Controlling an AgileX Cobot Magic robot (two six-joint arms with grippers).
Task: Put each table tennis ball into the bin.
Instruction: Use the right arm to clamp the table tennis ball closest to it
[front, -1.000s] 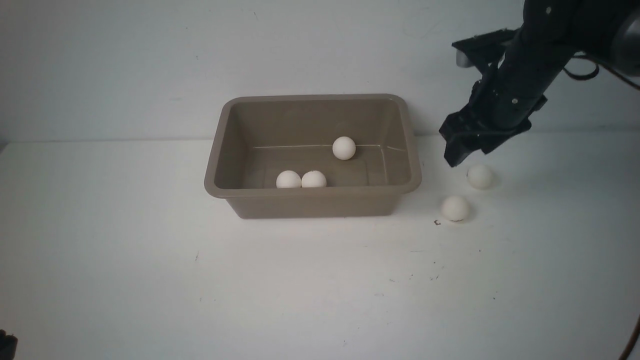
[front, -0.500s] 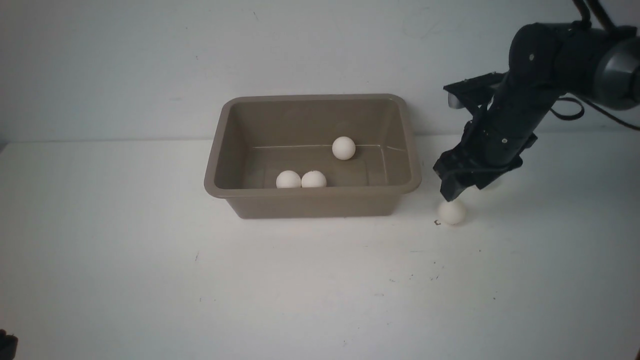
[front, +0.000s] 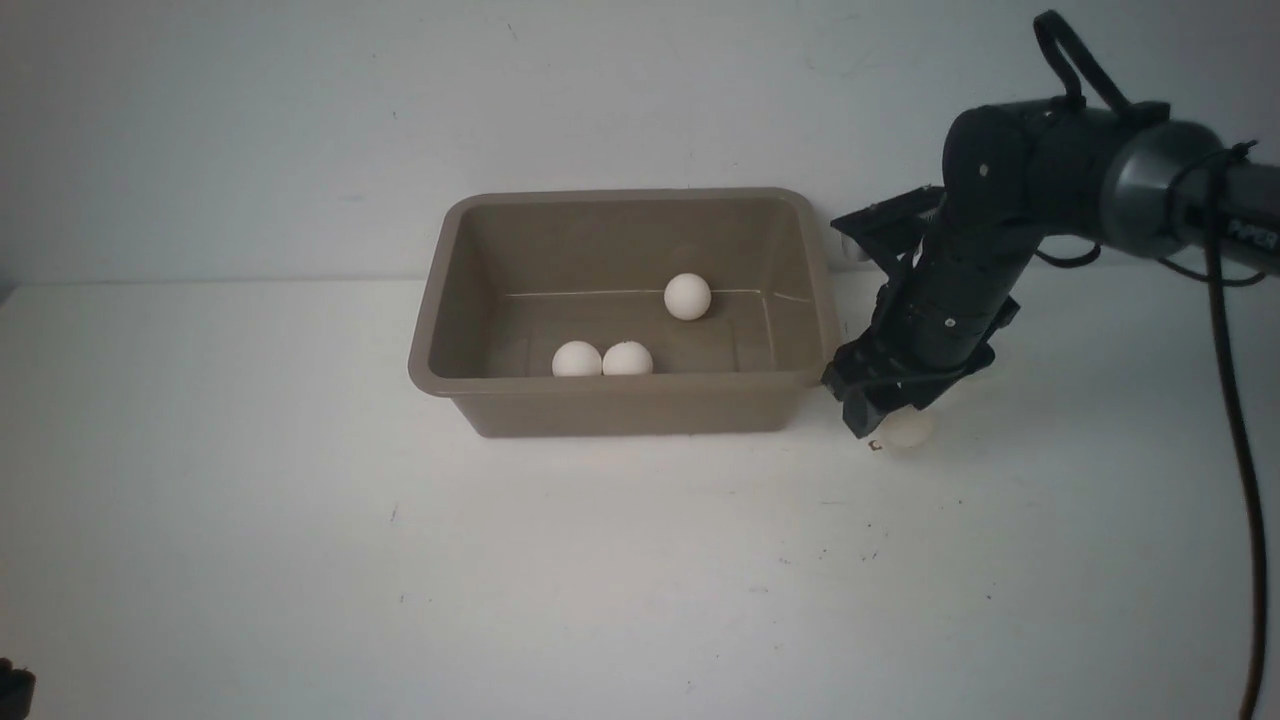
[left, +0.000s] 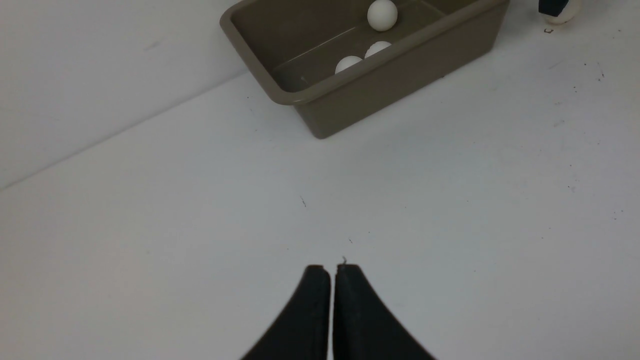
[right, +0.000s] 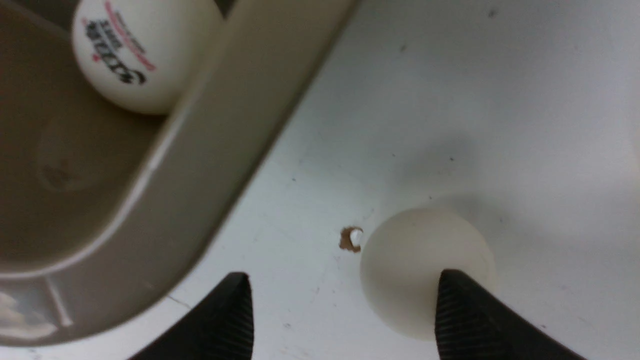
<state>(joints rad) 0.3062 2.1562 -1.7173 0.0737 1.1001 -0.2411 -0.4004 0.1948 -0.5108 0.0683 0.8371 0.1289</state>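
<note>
The taupe bin (front: 620, 408) stands at the back middle of the white table with three table tennis balls in it: one far (front: 688, 296), two side by side near the front wall (front: 577, 359) (front: 628, 358). Another ball (front: 912, 430) lies on the table just right of the bin. My right gripper (front: 880, 415) is down over it and open. In the right wrist view that ball (right: 425, 270) sits below the jaws, partly behind one finger (right: 465, 310), beside the bin's corner (right: 200, 150). My left gripper (left: 332, 272) is shut and empty, high over bare table, well away from the bin (left: 400, 70).
A small brown chip (right: 350, 239) marks the tabletop next to the ball. The white wall rises right behind the bin. The right arm's black cable (front: 1225, 350) hangs down at the far right.
The right arm has come down and moved left toward the bin, bringing its open jaws above the nearer loose ball. The second loose ball is now hidden behind the arm.
</note>
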